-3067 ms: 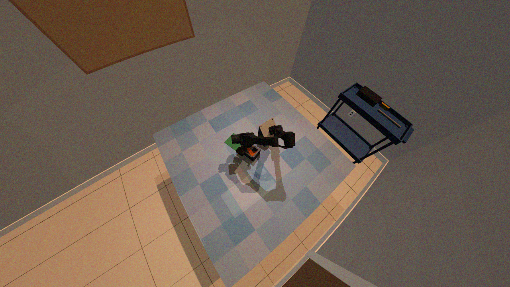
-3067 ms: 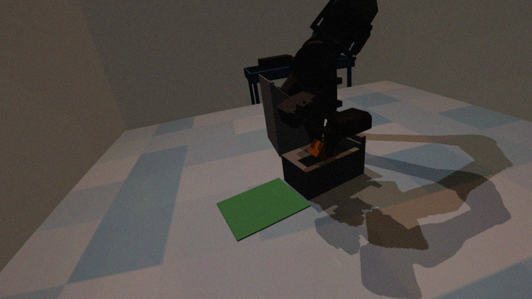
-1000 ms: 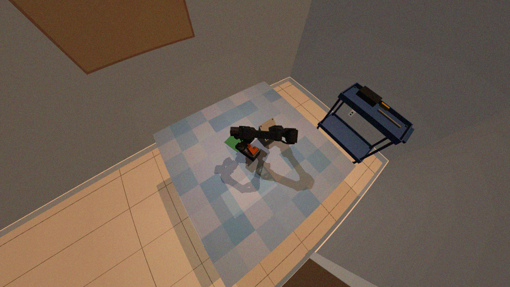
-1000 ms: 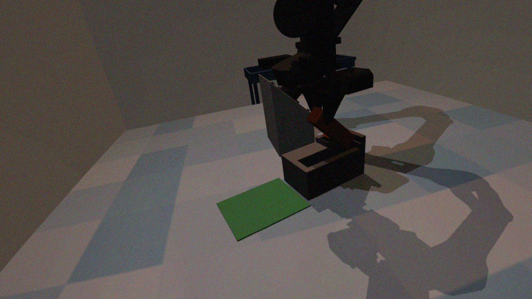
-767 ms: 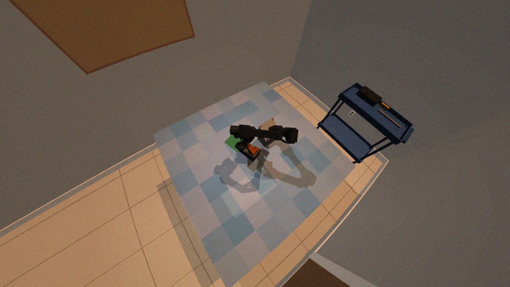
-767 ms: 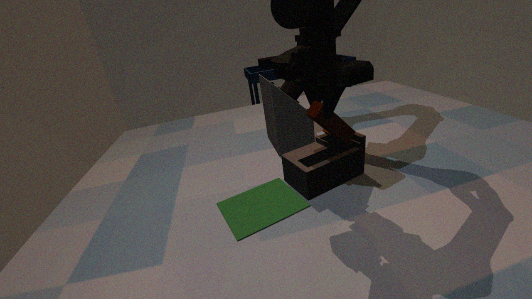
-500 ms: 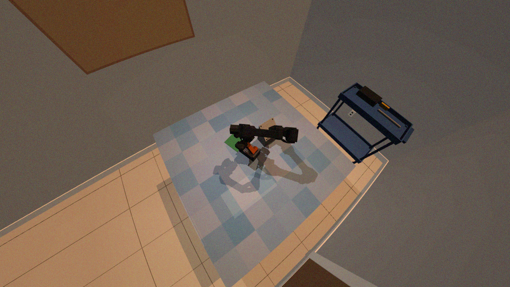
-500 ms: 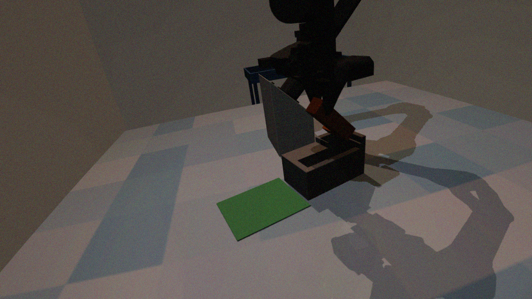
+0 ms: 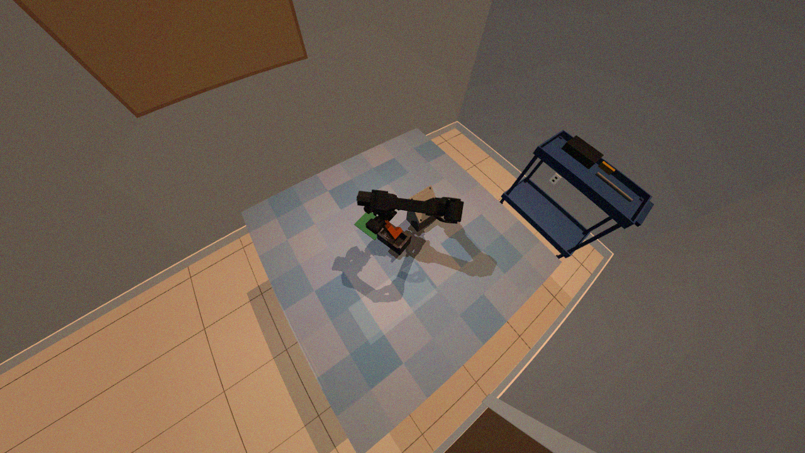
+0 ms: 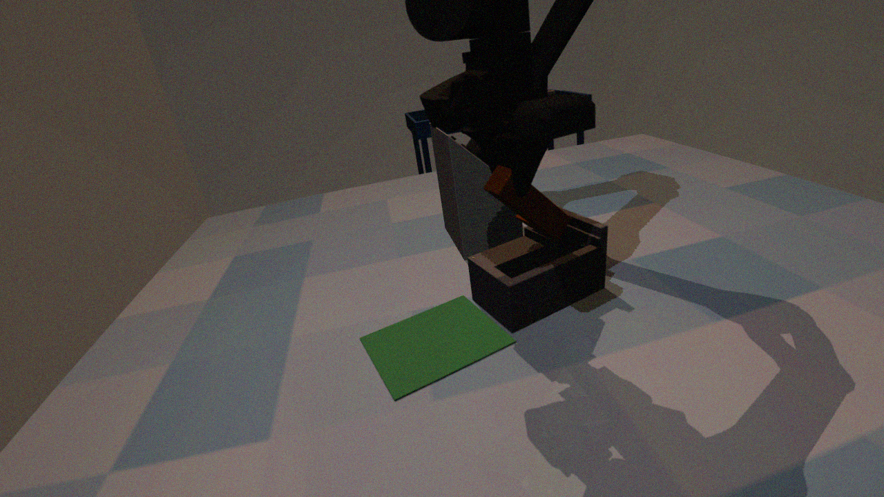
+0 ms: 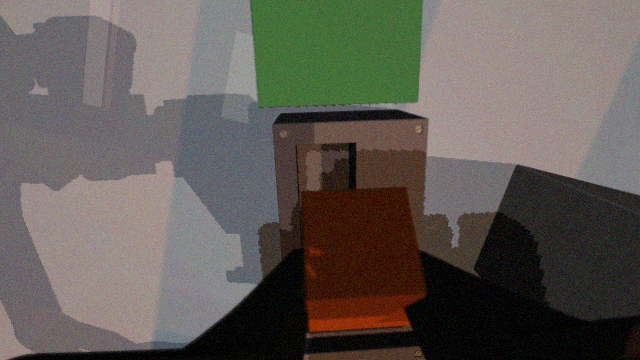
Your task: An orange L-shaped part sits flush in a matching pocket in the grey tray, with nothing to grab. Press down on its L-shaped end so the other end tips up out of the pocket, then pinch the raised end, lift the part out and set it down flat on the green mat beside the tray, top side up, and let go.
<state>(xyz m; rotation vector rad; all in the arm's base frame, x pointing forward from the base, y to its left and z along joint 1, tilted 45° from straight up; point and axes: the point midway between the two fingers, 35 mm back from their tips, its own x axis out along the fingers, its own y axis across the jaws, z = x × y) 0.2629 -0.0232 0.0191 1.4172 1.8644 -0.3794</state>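
The orange part (image 9: 394,230) (image 10: 531,207) (image 11: 360,240) is tilted, its raised end toward the green mat and its lower end over the far half of the grey tray. My gripper (image 10: 524,185) (image 11: 349,259) is shut on the part, with a dark finger on each side of it. The grey tray (image 10: 537,304) (image 11: 350,131) stands under the part, and the mat-side end of its pocket shows empty. Whether the part's lower end is clear of the pocket is hard to tell. The green mat (image 9: 365,224) (image 10: 432,348) (image 11: 340,50) lies beside the tray's near end, with nothing on it.
A tall grey block (image 9: 423,202) (image 10: 463,203) (image 11: 575,240) stands close beside the tray, on the right in the wrist view. A blue cart (image 9: 543,214) stands beyond the table edge. The arm's shadows fall across the tray and table.
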